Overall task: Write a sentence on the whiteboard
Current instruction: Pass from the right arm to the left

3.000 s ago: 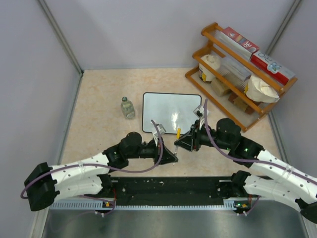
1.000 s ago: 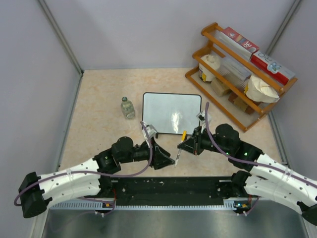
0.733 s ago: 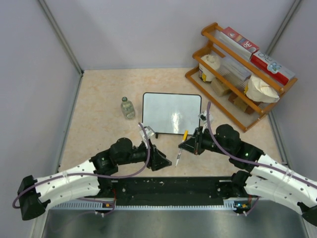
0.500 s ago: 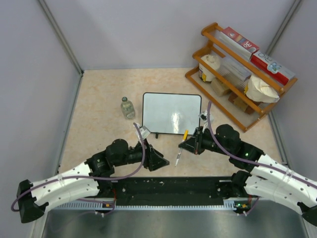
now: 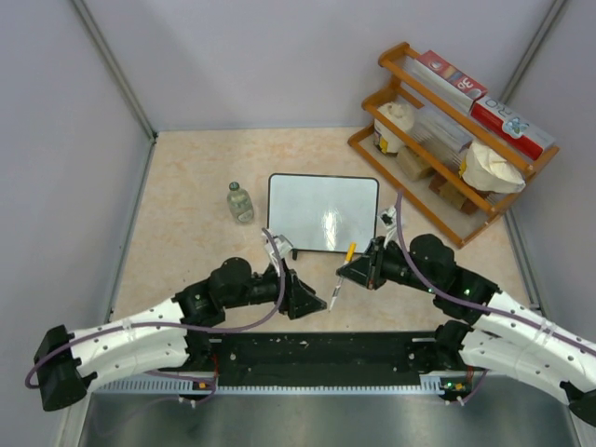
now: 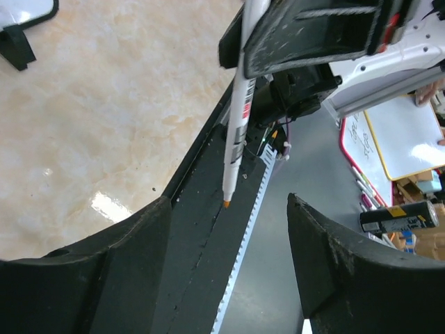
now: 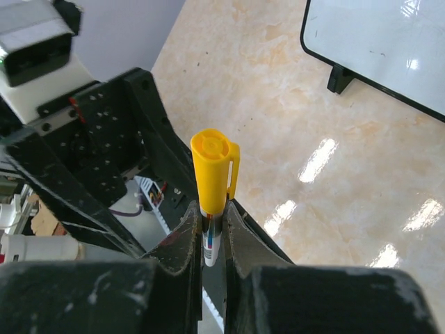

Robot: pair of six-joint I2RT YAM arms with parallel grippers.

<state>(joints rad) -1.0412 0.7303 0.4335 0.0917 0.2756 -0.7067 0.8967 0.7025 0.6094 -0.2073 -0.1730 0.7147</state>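
The whiteboard stands at mid-table on two black feet, and its white face shows no sentence. Its corner shows in the left wrist view and its lower left part in the right wrist view. My right gripper is shut on a white marker with a yellow cap on its back end. The marker hangs in front of the board, its orange tip pointing down. My left gripper is open and empty, just left of and below the marker tip.
A small glass bottle stands left of the board. A wooden rack with boxes and bags fills the back right. The arms' black base rail runs along the near edge.
Since three seconds ago, my left gripper has backed away from the marker and its jaws have widened. The right gripper keeps the marker and has shifted slightly to the right and away from the board.
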